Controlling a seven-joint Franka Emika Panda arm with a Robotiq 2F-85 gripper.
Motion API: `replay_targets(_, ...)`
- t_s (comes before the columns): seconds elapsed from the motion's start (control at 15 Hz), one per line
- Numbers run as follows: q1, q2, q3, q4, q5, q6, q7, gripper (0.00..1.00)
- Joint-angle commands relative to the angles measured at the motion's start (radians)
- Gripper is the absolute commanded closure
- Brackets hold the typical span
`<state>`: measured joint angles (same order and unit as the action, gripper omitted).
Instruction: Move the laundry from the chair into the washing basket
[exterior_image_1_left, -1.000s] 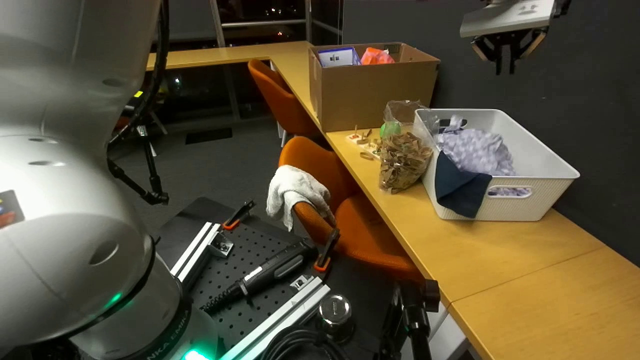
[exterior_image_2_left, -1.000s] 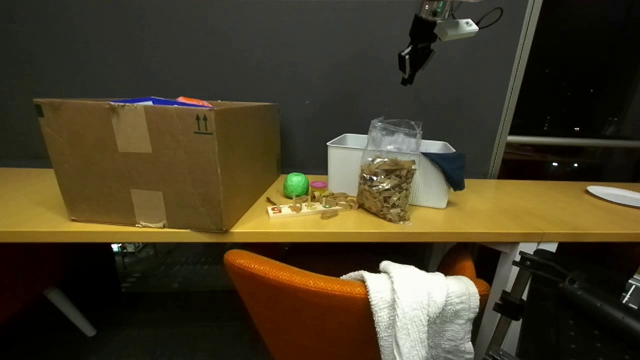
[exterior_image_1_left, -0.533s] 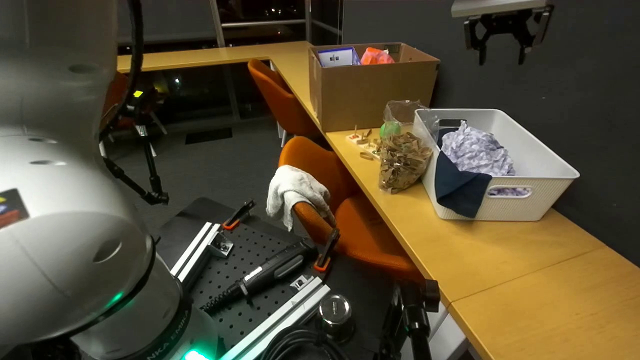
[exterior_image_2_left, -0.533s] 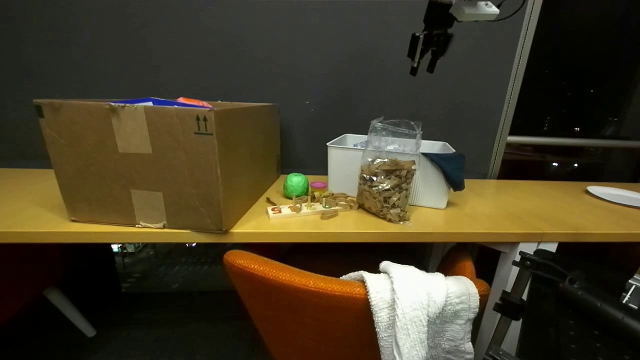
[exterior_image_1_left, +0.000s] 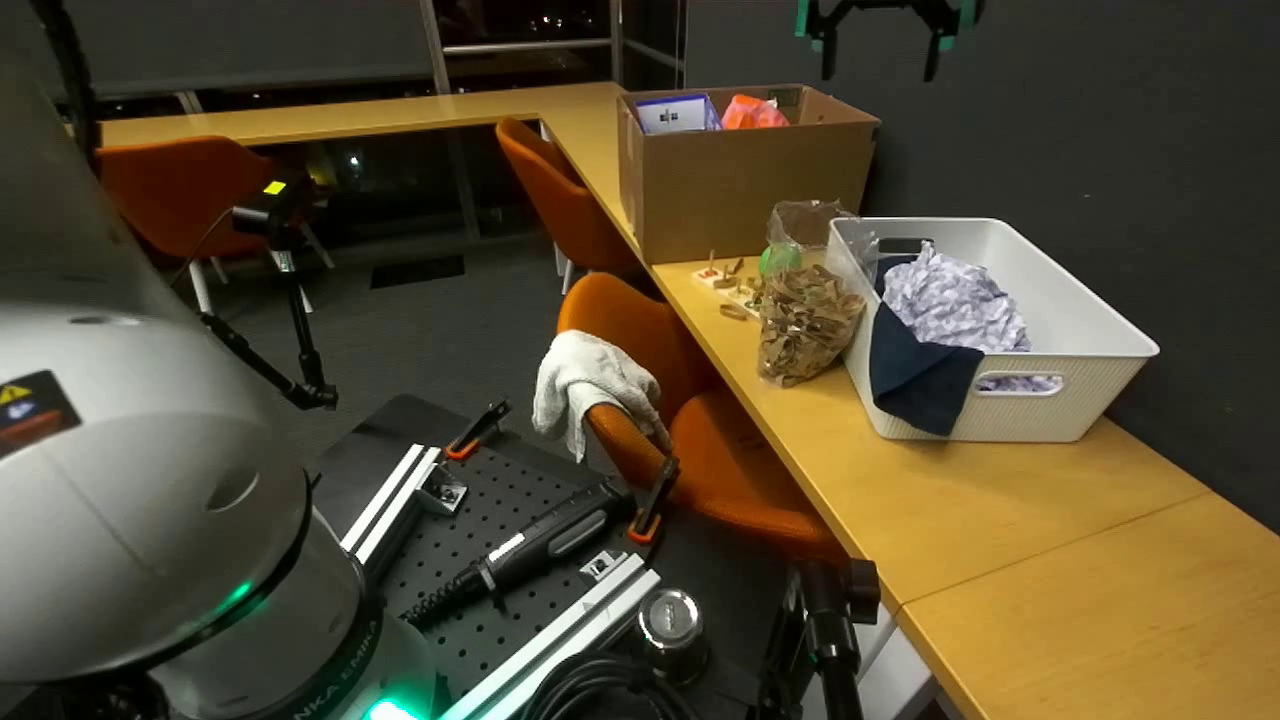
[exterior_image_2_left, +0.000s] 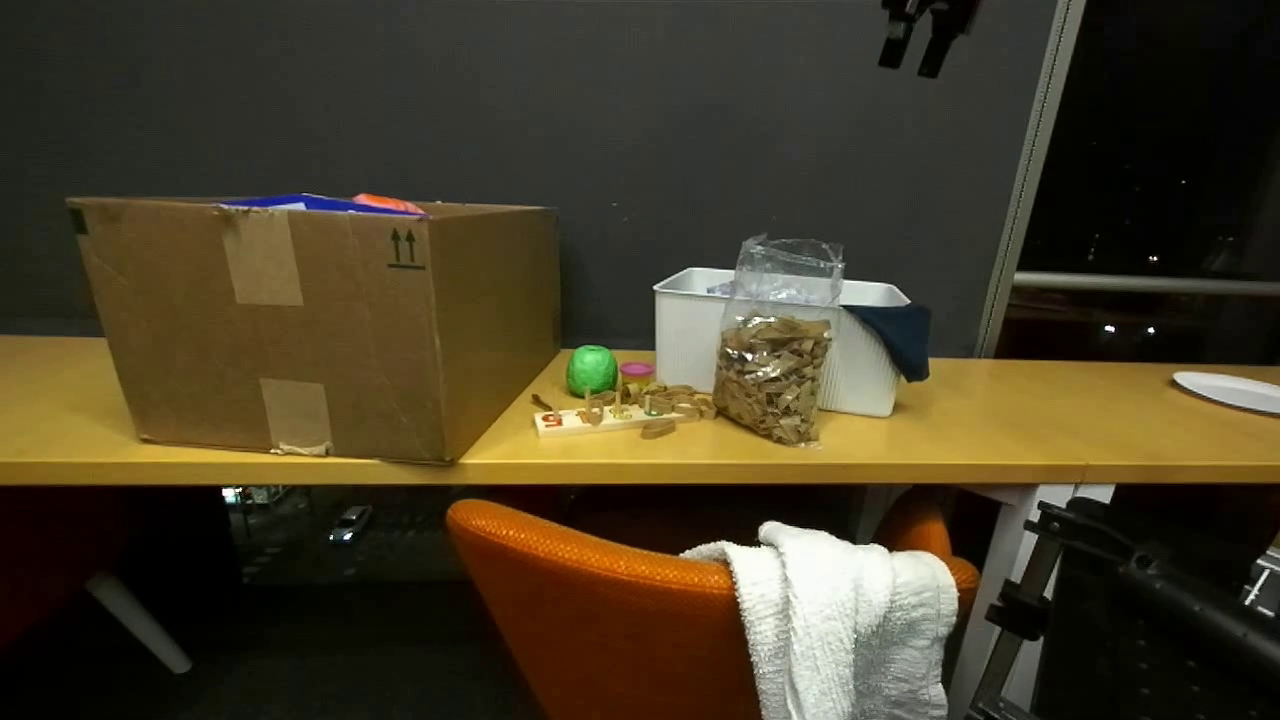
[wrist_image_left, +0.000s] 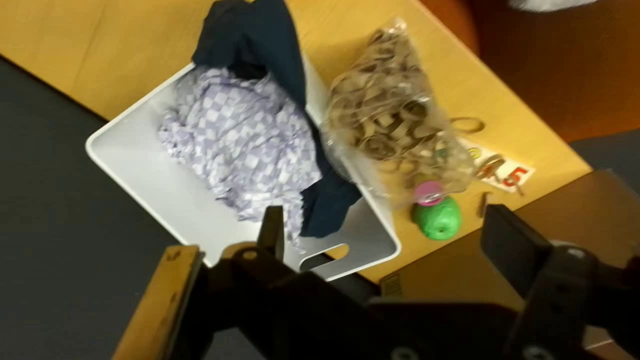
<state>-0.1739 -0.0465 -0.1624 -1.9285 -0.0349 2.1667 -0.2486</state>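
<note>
Laundry (wrist_image_left: 245, 140) sits partly in the white washing basket (exterior_image_1_left: 1030, 420) and partly on an orange chair (exterior_image_1_left: 735, 460). The claw (exterior_image_1_left: 880, 72), higher than the basket, has its two fingers (wrist_image_left: 515, 250) spread well apart. Inside the basket is a crumpled cloth (exterior_image_1_left: 955, 300) in lilac and white checks; over the basket's wall hangs a dark navy cloth (exterior_image_1_left: 920, 370) ending in a point. Lower than the basket and well apart from it, a rumpled white towel (exterior_image_1_left: 590, 385) drapes over the chair, beside the bench (exterior_image_1_left: 1000, 540). From above, the wrist view shows a long stretch of navy inside the basket, against the checks, mostly hidden in both exterior views. In an exterior view the basket's wall and a clear bag (exterior_image_2_left: 775, 340) of brown loops (exterior_image_2_left: 765, 400), just beside the basket, hide almost all the checked cloth. A white plate (exterior_image_2_left: 1240, 391) shows there, well apart from the basket.
</note>
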Motion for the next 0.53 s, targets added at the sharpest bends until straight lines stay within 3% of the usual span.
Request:
replay_targets(0.0,0.055,-0.194,0.042,-0.163,0.081,-0.153,0.052,0.0)
replay_targets(0.2,0.115,-0.272,0.103,-0.251,0.141,-0.28,0.189,0.0)
replay_targets(0.47,0.15,-0.224,0.136,-0.339,0.21,-0.242,0.306,0.0)
